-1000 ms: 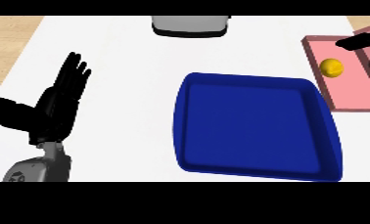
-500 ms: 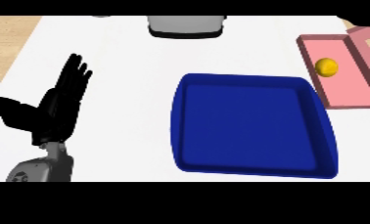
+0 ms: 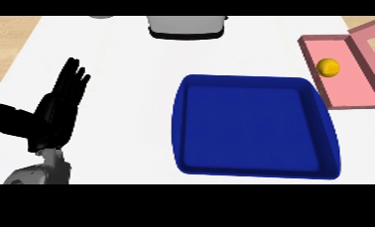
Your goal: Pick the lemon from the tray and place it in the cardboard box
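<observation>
A small yellow lemon [image 3: 329, 67] lies inside the pink open box [image 3: 343, 88] at the right edge of the counter. The blue tray [image 3: 253, 168] sits in the middle right with nothing in it. My left hand [image 3: 55, 112] stands at the left, fingers straight and pointing up, holding nothing. My right hand does not show in the head view.
A grey and black appliance [image 3: 185, 26] stands at the back centre of the white counter. The pink box's flap [image 3: 364, 35] rises at the far right. A wooden strip [image 3: 15, 32] shows beyond the counter's left edge.
The right hand, seen above the pink box a second ago, has left the view to the right. The lemon stays in the box. The left hand has not moved.
</observation>
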Available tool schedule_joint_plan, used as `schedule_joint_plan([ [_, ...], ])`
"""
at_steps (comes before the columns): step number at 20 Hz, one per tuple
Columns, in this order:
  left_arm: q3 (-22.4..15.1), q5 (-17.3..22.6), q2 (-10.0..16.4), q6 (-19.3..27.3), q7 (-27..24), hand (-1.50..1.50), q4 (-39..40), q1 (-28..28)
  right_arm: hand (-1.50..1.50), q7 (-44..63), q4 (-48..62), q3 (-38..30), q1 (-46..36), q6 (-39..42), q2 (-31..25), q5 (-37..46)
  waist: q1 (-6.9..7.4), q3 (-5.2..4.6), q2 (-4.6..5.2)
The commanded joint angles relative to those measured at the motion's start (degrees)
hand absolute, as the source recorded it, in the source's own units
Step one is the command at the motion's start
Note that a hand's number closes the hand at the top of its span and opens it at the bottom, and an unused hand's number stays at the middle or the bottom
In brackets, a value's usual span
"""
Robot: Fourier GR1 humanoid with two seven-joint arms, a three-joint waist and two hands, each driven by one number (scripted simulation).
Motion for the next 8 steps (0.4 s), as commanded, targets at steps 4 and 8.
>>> schedule_joint_plan([
  [4,0.7,0.7,0.1,-1.1,-2.0,0.00,0.6,1.6,-1.50,-6.9,-2.5,-2.5,8.5,3.9,-2.1,-7.6,-0.09,-0.04,-0.06],
  [8,-0.6,0.0,-0.1,0.1,2.6,0.00,-2.7,1.3,-1.50,-7.1,-4.9,-2.4,13.2,6.2,-2.0,-11.0,-0.18,-0.04,-0.16],
])
